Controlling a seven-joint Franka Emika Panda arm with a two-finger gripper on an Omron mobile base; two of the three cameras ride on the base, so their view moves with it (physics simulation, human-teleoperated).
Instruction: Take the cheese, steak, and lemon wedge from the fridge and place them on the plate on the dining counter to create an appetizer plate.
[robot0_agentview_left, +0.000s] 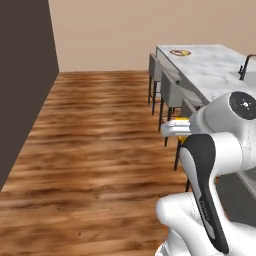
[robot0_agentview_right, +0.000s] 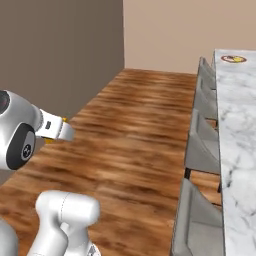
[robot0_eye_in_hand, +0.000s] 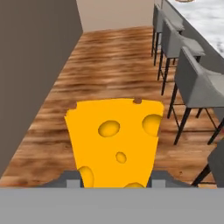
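Clearly the cheese (robot0_eye_in_hand: 114, 142) sat clamped in my end effector (robot0_eye_in_hand: 114, 181), carried above the wooden floor (robot0_agentview_left: 100, 150). I judged this the carrying step; next I needed to reach the plate (robot0_agentview_left: 180, 52) on the far table (robot0_agentview_left: 215, 70).

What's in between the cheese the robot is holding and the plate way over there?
In the hand view, grey chairs line the dining counter between the cheese and the plate, over wood floor.
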